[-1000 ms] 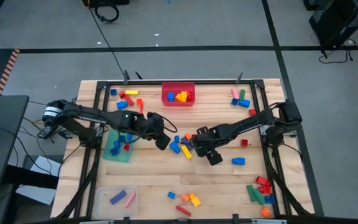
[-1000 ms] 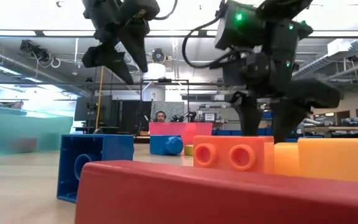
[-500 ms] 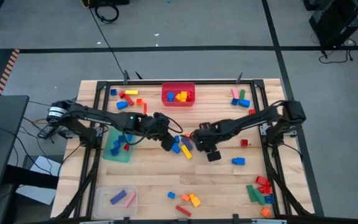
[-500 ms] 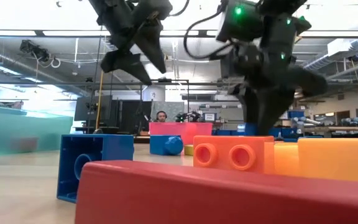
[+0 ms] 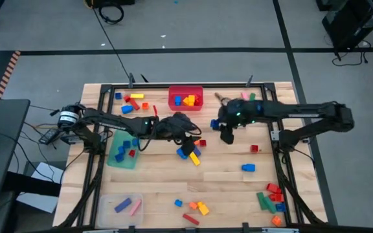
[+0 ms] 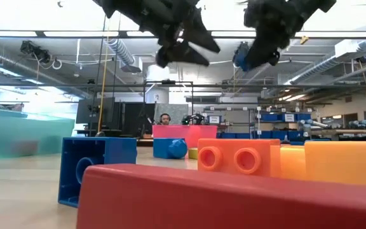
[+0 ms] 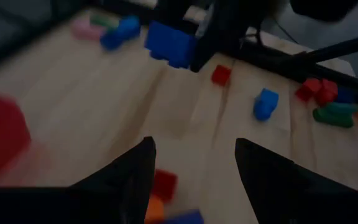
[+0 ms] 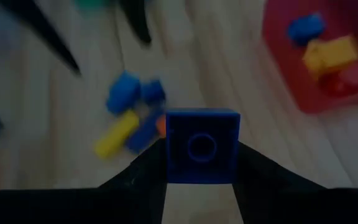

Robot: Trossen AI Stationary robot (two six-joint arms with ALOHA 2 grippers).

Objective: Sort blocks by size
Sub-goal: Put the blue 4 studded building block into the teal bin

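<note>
Blocks in several colours lie about the wooden table. A small heap (image 5: 191, 154) of blue and yellow ones sits in the middle. My right gripper (image 5: 225, 134) hangs above the table, right of the red bin (image 5: 185, 105), and is shut on a blue square block (image 8: 202, 146); that block also shows in the low view (image 6: 241, 57) and in the left wrist view (image 7: 169, 43). My left gripper (image 5: 190, 138) hovers over the middle heap. It is open (image 7: 194, 146), with nothing between its fingers. My right gripper pinches the blue block by two opposite sides (image 8: 170, 158) between its two fingers. The block's hollow underside with a round tube in it points back at the wrist camera. The fingers slant downward from the table's right side. The block is lifted clear of the table.
The red bin holds yellow and blue blocks. A green bin (image 5: 123, 158) stands at the left and a clear bin (image 5: 117, 207) at the near left. Loose blocks lie far left (image 5: 132, 100), far right (image 5: 250, 102), near right (image 5: 272, 197) and near middle (image 5: 196, 207).
My right gripper has shut on the blue block at the middle heap. It has then risen with it and swung toward the far edge while rolling. My left gripper has gone toward the table's right, over the heap, and has tipped toward level; it stays open.
</note>
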